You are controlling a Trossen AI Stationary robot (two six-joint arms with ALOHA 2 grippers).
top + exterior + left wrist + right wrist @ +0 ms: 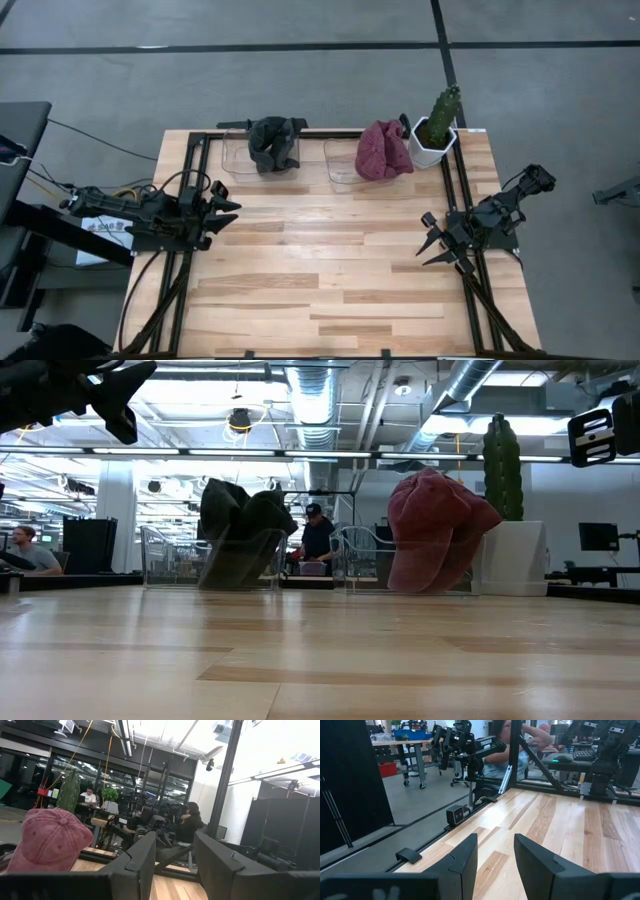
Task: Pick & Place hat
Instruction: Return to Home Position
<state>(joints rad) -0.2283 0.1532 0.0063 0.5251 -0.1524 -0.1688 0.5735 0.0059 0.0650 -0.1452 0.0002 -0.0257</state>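
The wooden desk [330,290] fills most of the scene, bare across its middle and near half. Two clear bins stand side by side along its far edge. The left bin [234,158] holds the black cap [273,143], crumpled and rising above the rim. The right bin [340,170] holds the red cap [382,150], which bulges over the rim at the end nearer the far right corner. In that corner, just beside the red cap, a cactus [443,105] stands in a white pot [432,150].

Both arms hang back at the desk's side edges, well apart from the bins. The left pincer [232,213] sits over the left edge and points inward across the wood; its fingers are spread with a clear gap and nothing between them. The black cap lies toward the far edge from it, well out of its reach. The right pincer [425,240] hovers near the right edge, likewise partly open and empty, with the red cap well away toward the far edge.

A person [318,535] sits in the room beyond the bins.
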